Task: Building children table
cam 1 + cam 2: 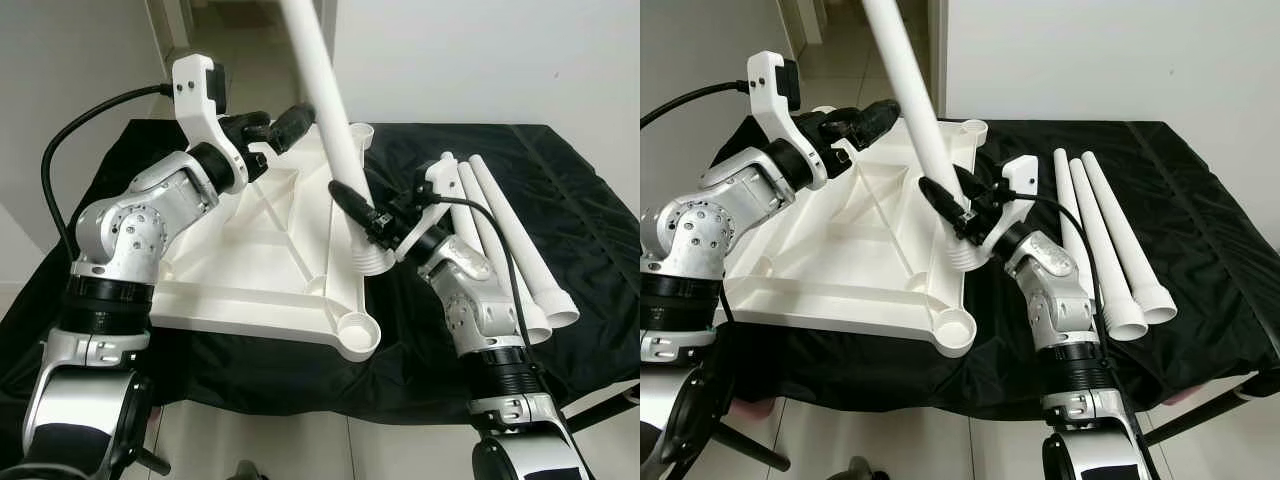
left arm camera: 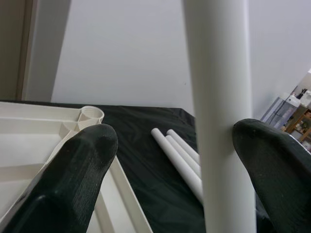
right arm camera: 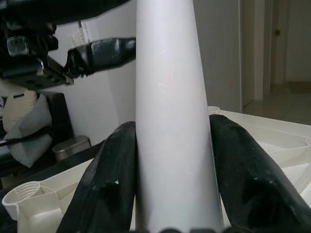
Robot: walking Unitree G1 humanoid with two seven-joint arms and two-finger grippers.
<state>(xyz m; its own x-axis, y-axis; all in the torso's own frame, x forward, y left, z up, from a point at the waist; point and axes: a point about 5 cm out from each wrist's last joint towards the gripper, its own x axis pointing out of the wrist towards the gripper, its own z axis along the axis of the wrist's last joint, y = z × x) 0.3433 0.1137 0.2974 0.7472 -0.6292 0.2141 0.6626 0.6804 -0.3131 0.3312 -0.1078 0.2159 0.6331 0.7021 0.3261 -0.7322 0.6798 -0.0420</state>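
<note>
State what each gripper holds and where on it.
Right gripper clamps the standing table leg near its lower end. Left gripper is open just short of the leg higher up, holding nothing.

place: a home, plain room | floor: pale glossy tiles [image 1: 300, 440] | walls: bare white wall [image 1: 480, 60], open doorway [image 3: 272, 53] leading to a tiled hallway | furnishing: low table under a black cloth [image 1: 1200, 250], dark sofa with pale cushions [image 3: 26, 121], small metal bin [image 3: 73, 145] beside it
</note>
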